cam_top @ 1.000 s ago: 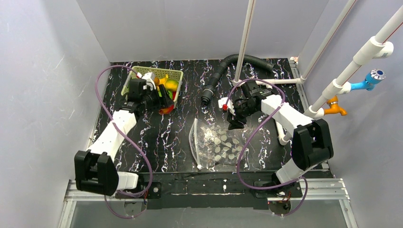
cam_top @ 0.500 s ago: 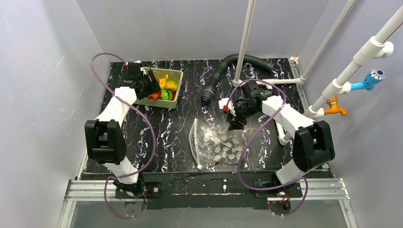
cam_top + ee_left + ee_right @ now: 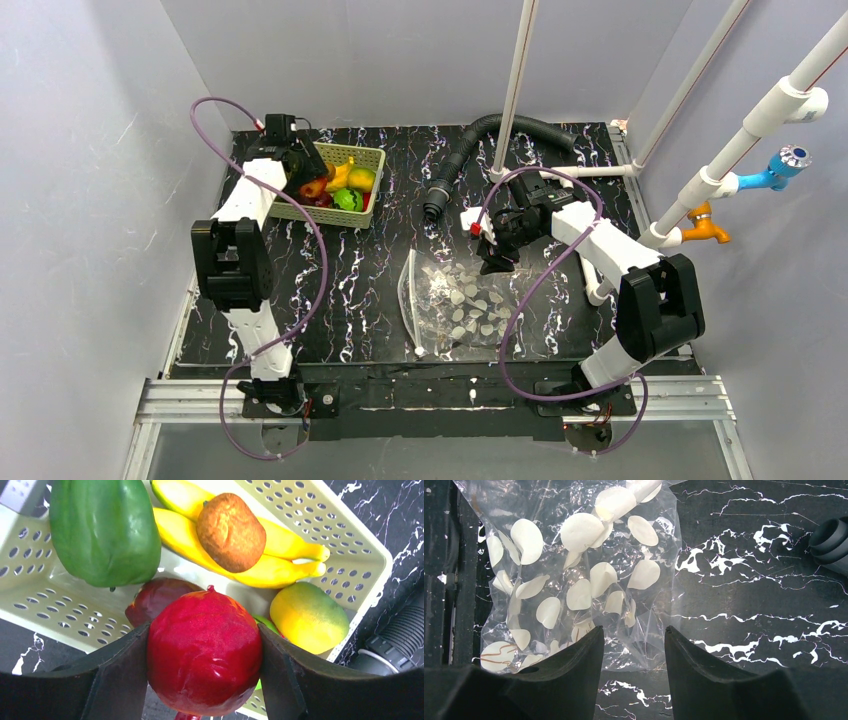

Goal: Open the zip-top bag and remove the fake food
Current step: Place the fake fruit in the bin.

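- Only the left arm is moving: the overhead view places the left pincer [image 3: 303, 178] at the pale green basket [image 3: 372, 153] in the far left corner of the black marbled table [image 3: 350, 290], but its jaws are too small there to read.
- Only the left wrist view shows the grip: the left pincer [image 3: 202, 650] stands fairly wide, with both fingers pressed against one red fruit [image 3: 204, 665] held over the basket [image 3: 345, 535].
- Counted in that basket from the wrist view: one green pepper [image 3: 102, 530], one bunch of bananas [image 3: 280, 555], one brown piece [image 3: 230, 530] lying on the bananas, one dark purple piece [image 3: 155, 597] and one yellow-green mango [image 3: 307, 617].
- One bag [image 3: 460, 305], clear with white oval spots, lies flat near the middle of the table, well apart from the basket.
- One black ribbed hose [image 3: 470, 150] curves beyond the bag.
- At the bag's far edge sits the right pincer [image 3: 495, 262]. Its own wrist view shows the right pincer [image 3: 634, 632] about half open, with the bag's [image 3: 574, 580] edge in the gap. I cannot tell whether the tips touch the plastic.
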Motion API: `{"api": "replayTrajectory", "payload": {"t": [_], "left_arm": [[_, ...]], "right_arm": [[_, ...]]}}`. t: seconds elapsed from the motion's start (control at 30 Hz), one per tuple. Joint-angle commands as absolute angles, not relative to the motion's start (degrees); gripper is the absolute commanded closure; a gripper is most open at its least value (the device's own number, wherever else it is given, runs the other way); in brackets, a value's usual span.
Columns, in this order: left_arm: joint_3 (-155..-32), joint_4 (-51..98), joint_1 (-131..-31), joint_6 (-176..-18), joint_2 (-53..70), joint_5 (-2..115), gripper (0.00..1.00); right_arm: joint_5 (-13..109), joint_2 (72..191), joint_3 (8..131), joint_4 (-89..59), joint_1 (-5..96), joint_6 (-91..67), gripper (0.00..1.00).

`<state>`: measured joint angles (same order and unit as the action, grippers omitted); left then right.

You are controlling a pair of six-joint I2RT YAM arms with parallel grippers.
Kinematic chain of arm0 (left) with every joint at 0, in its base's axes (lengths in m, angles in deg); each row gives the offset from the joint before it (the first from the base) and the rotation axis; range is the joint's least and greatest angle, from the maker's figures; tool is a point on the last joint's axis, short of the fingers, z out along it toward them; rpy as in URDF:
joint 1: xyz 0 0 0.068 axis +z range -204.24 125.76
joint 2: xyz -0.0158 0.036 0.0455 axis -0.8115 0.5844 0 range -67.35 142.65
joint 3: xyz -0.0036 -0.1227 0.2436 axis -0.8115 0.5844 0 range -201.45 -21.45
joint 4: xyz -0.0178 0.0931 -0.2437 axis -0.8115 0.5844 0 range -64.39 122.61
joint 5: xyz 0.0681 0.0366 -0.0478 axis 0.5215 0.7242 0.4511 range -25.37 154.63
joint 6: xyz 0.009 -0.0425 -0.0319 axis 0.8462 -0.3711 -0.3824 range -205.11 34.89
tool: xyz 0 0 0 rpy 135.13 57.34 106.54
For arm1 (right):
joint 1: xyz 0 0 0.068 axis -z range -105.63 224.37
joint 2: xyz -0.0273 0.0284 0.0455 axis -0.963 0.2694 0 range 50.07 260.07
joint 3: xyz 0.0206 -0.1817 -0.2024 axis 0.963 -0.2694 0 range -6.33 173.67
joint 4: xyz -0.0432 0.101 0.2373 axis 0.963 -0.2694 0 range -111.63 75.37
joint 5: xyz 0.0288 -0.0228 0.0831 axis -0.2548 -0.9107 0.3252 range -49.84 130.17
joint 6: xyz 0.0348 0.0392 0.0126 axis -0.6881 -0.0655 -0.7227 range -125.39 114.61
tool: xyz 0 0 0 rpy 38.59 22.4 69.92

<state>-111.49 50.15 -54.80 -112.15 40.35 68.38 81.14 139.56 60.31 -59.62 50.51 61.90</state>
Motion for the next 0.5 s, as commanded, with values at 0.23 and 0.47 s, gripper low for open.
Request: {"api": "replayTrajectory", "payload": {"t": [0.23,0.47], "left_arm": [[-119.01,52.83,-51.29,-112.26,44.88,70.53,0.68],[-121.09,53.59,-50.37,-111.55,47.18,69.31,0.39]], "right_arm": [[82.55,138.46,59.59,-60.71,50.81,63.30,0.45],[82.74,138.56,59.50,-61.07,51.08,63.68,0.45]]}}
